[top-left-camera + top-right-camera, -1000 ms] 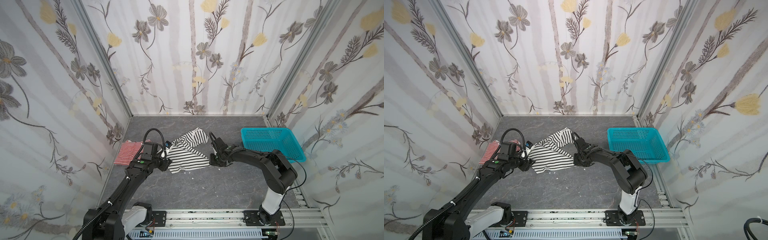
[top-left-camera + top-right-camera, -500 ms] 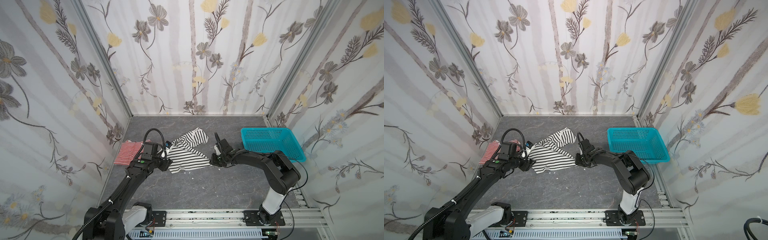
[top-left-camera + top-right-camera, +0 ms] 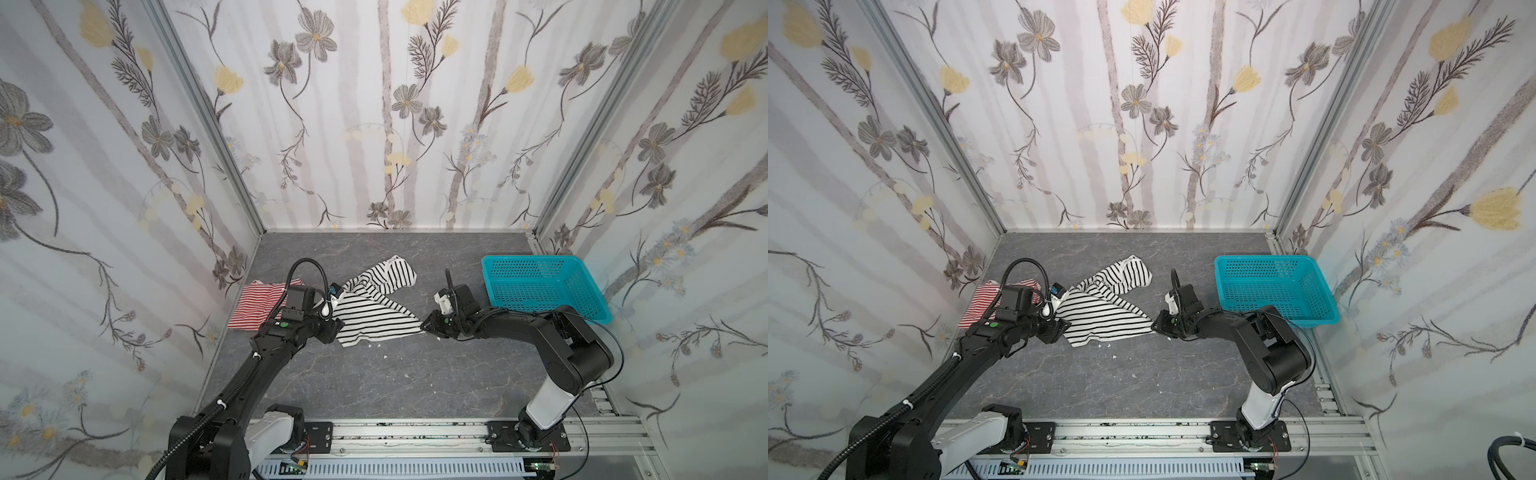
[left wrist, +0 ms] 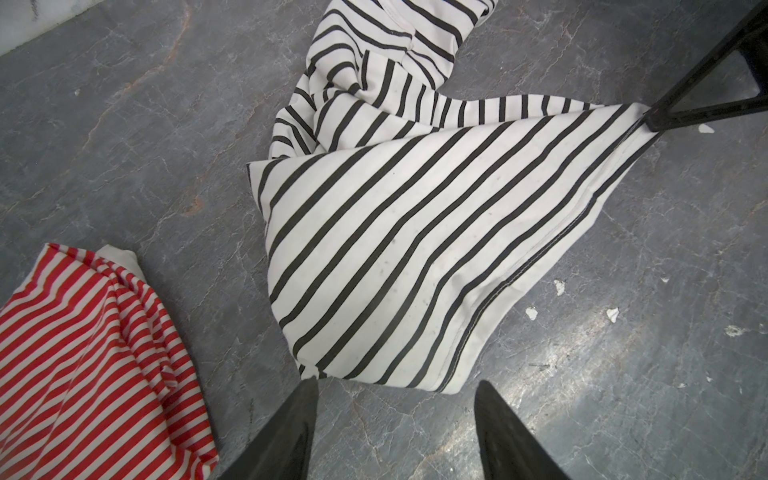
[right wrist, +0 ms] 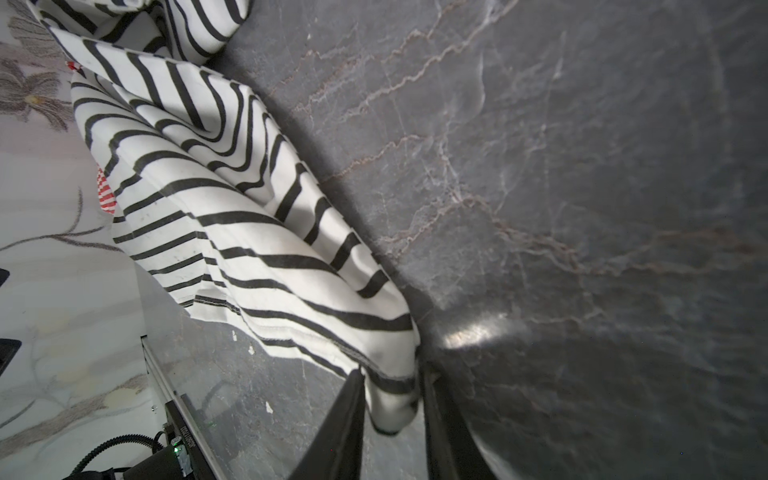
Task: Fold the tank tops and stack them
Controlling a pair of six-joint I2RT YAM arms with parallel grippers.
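Two claws are meeting at one garment in the middle of the desk (image 3: 374, 386). The left arm (image 3: 245, 374) is stretching up from the near edge in a long slant. The right arm (image 3: 515, 326) is folding sharply at its elbow and reaching in low and almost level. The right claw (image 5: 390, 374) is clamping a hem corner of the black-and-white tank top (image 3: 370, 318), and the cloth is pulling taut from that pinch. The left claw (image 4: 395, 386) is hovering just beside the opposite hem corner, fingers spread apart and gripping nothing. The soft knit is lying half spread, and its upper part is bunching and twisting toward the far edge. The red-and-white tank top (image 3: 257, 305) is lying folded by the left edge, apart from the other top and partly hidden by the left arm. A turquoise mesh basket (image 3: 536, 259) is sitting in the far right corner. Small white flecks (image 4: 559, 286) are dotting the grey veined surface near the hem.
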